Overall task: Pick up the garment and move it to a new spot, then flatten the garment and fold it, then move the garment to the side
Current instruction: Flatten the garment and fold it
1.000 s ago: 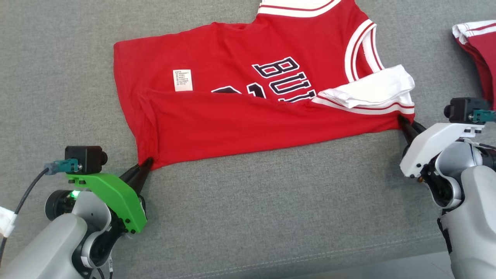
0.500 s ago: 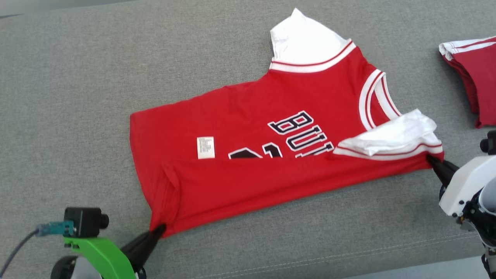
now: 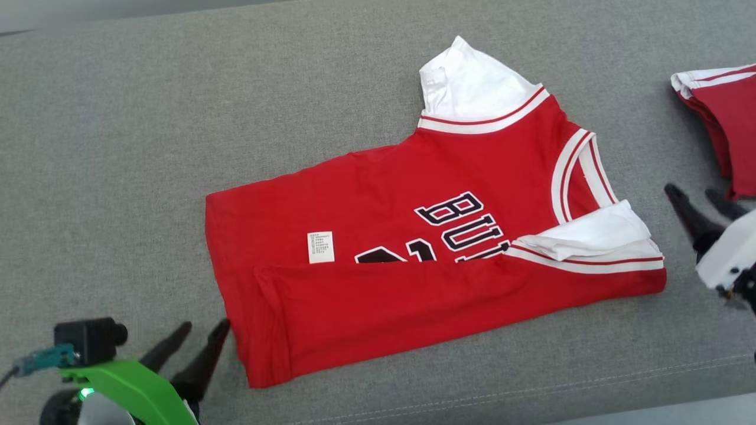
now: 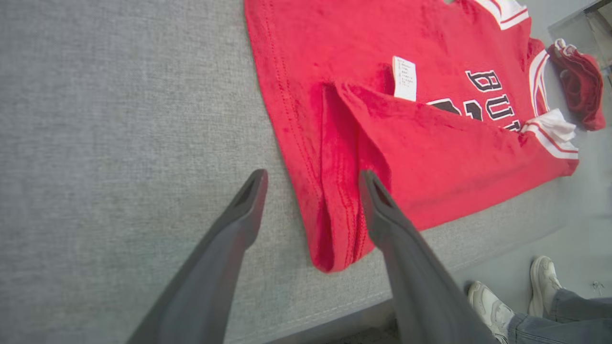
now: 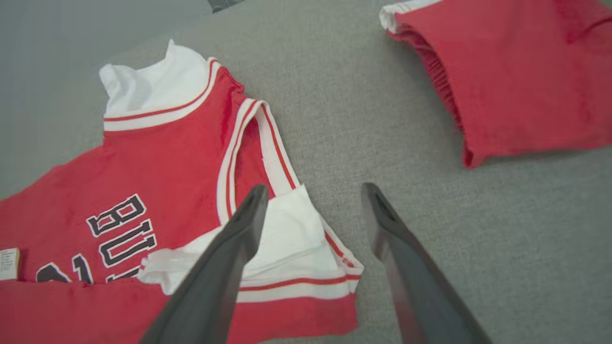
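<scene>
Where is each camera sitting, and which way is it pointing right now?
Head: on the head, facing forward and down at the jersey on the gray surface; left fingers lower left, right fingers at the right edge.
Left wrist: on that wrist, facing along its open fingers at the jersey's hem; a person's shoes lower right.
Right wrist: on that wrist, facing along its open fingers at the jersey's white sleeve.
Shared: all three show the jersey and the other red garment.
</scene>
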